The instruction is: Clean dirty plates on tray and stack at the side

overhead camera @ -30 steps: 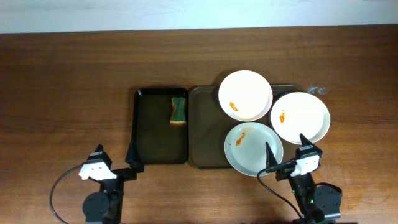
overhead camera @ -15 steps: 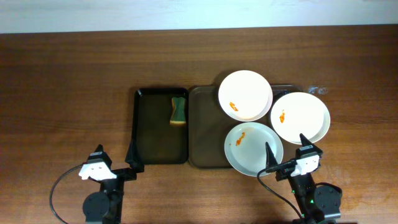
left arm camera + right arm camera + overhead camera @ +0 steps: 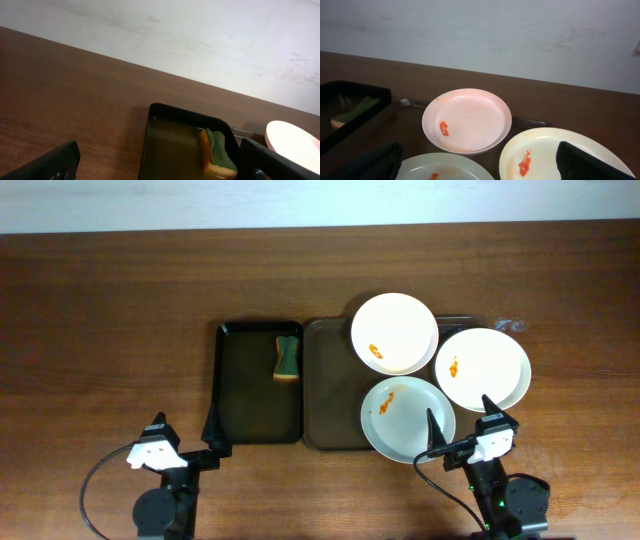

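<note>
Three white plates with orange smears rest on the brown tray [image 3: 330, 395]: a far plate [image 3: 394, 333], a right plate [image 3: 482, 368] overhanging the tray's right rim, and a near plate [image 3: 400, 418]. My right gripper [image 3: 458, 420] hangs open at the near edge of the near and right plates, holding nothing. From the right wrist I see the far plate [image 3: 467, 120], the right plate [image 3: 555, 152] and the near plate [image 3: 445, 170] between my open fingers [image 3: 375, 165]. My left gripper [image 3: 185, 432] is open and empty, near the front left corner of a black tray.
A narrower black tray [image 3: 255, 400] lies left of the brown tray, holding a yellow-and-green sponge [image 3: 287, 358], which also shows in the left wrist view as the sponge [image 3: 217, 157]. Bare wooden table [image 3: 110, 330] surrounds both trays. A pale wall runs along the far edge.
</note>
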Available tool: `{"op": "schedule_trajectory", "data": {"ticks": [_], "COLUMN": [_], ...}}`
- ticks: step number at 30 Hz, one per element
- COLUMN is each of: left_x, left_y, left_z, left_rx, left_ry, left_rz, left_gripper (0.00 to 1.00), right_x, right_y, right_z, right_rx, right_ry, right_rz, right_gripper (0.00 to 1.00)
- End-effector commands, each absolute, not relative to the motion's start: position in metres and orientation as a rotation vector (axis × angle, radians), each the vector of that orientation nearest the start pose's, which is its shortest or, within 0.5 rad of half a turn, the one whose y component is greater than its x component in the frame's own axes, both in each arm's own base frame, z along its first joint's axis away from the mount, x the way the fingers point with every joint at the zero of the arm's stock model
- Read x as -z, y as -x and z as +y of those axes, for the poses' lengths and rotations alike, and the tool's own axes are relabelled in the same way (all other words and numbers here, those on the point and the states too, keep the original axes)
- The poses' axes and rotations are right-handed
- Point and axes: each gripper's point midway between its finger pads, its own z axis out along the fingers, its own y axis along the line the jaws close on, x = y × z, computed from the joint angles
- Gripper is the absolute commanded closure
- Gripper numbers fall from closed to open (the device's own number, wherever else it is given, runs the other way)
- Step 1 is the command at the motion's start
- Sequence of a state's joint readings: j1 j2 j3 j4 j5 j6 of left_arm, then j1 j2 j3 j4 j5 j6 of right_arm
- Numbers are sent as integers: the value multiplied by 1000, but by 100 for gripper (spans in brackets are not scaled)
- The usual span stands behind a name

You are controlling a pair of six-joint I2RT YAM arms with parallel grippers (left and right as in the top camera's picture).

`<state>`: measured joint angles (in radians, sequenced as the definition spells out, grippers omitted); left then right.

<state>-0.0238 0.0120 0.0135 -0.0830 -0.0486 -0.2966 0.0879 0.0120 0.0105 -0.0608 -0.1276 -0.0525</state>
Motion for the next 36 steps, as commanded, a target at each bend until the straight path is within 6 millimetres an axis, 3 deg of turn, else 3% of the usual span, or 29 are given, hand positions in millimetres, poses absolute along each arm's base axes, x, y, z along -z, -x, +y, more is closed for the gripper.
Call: {"op": "schedule_trajectory", "data": {"ticks": [1, 13, 15, 18, 20, 24, 26, 29, 32, 34, 36], "left_x": [-156, -156, -164, -156, -160, -176, -197, -234, -311, -342, -358], "left_y": [-246, -246, -246, -246, -246, -246, -241, -229, -214, -215, -228], "left_z": [2, 2, 5, 5, 6, -10, -26, -28, -34, -42, -54], "left_rx": [209, 209, 201, 196, 193, 274, 348, 343, 279, 273, 318], "left_ry": [265, 265, 273, 277, 281, 200, 117, 92, -24, -109, -181], "left_rz": [1642, 1642, 1605, 1638, 1621, 1577, 1553, 1559, 1568, 1645, 1845], "left_gripper": [0, 0, 0, 0, 0, 0, 0, 0, 0, 0, 0], "right_x": [-158, -157, -156, -156, -156, -156, -156, -156, -156, -156, -156], "right_y": [-242, -242, -243, -243, -243, -243, -243, -243, -243, -243, -243], "right_z": [43, 43, 43, 43, 43, 43, 43, 43, 43, 43, 43], "right_rx": [-134, -135, -135, -134, -134, -135, -135, -134, -135, -134, -134], "right_ry": [204, 204, 204, 204, 204, 204, 204, 204, 204, 204, 204], "right_rz": [1628, 1634, 1636, 1637, 1637, 1636, 1636, 1637, 1636, 1637, 1637], "right_gripper": [2, 2, 2, 2, 2, 2, 2, 2, 2, 2, 2]}}
